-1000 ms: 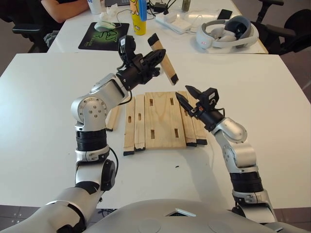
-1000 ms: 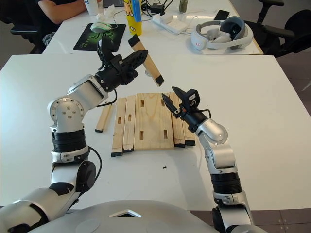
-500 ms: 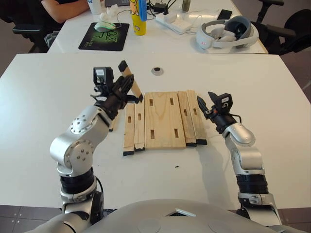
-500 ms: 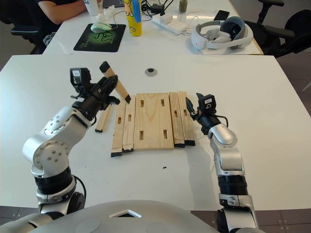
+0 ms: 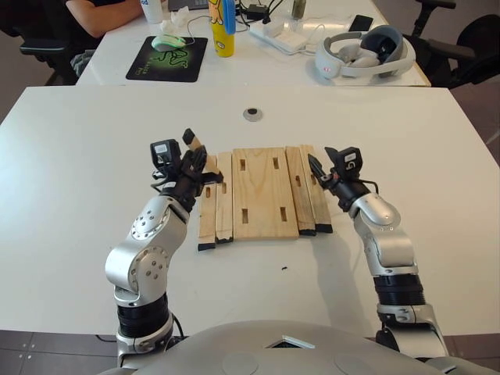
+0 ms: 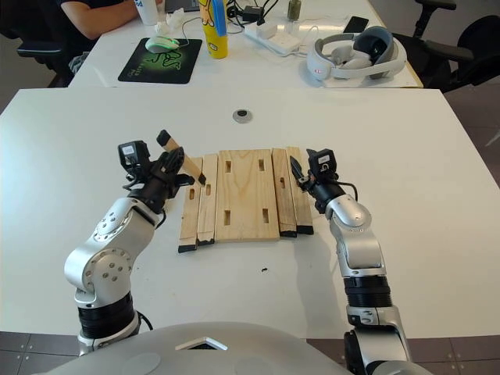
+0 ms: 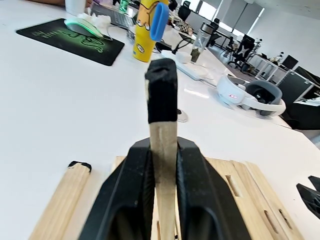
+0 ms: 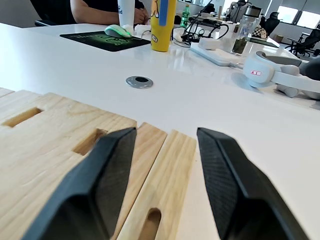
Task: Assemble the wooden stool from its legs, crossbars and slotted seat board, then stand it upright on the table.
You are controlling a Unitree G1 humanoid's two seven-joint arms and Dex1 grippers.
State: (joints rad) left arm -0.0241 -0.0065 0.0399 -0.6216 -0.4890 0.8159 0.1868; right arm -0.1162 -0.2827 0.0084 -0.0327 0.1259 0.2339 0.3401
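Note:
The slotted seat board lies flat mid-table. Two wooden legs lie along its left edge and two more along its right edge. My left gripper is shut on another black-tipped wooden leg, held tilted just above the table at the board's far left corner. In the left wrist view the leg stands up between the fingers. My right gripper hovers open, low over the far ends of the right-hand legs, with nothing between its fingers.
A round cable grommet sits in the table beyond the board. The back table holds a mouse pad, a yellow bottle, a power strip and a headset. White tabletop spreads on both sides.
My left arm swung the held leg from high over the board's far edge down to the left, low beside the left legs. My right gripper dropped toward the right-hand legs.

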